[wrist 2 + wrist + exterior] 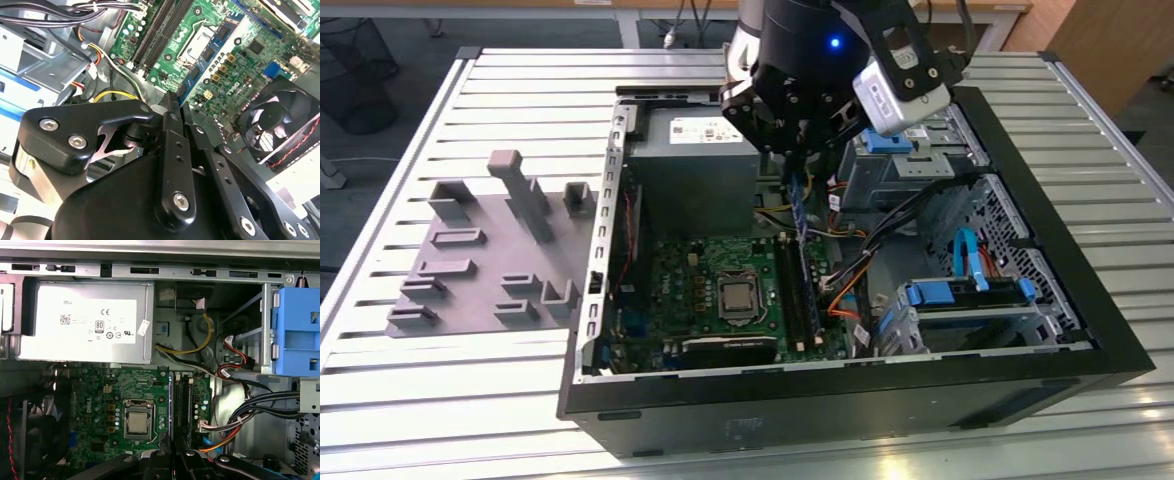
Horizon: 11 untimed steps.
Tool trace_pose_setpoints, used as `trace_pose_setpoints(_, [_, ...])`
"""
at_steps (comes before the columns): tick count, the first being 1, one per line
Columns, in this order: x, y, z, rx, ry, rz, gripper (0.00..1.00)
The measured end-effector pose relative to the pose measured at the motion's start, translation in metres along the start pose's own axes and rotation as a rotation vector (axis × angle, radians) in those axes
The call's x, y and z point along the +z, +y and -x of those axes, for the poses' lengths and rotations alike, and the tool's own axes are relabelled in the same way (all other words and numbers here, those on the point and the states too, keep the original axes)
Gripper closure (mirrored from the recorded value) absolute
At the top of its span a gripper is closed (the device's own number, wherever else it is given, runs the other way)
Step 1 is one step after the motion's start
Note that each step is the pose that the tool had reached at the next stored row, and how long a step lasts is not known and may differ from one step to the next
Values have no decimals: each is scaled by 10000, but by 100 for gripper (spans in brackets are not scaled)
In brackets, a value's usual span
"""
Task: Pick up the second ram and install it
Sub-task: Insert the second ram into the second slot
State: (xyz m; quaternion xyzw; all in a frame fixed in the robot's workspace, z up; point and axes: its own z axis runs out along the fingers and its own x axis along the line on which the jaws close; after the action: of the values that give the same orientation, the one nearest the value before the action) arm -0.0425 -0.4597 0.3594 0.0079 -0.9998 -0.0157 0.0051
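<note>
Slatted table [427,380], open computer case [1067,330]: tight between cables. Gripper [794,165] clamped on thin dark second ram [797,205], edge-on above motherboard [707,270].

White label [82,321] on face of grey power supply [30,340]: brand word, barcode square, row of certification marks, fine black print, not transcribed. Small white tag [143,327] at its edge, print too small to read. Green motherboard [95,390]: white "DELL", other tiny white lettering illegible in both wrist views
</note>
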Motion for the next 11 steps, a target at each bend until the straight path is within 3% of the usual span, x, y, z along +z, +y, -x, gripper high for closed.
trace_pose_setpoints(7, [3, 0, 0, 3, 1, 1, 86])
trace_pose_setpoints(11, [58, -1, 1, 98, 46, 3, 86])
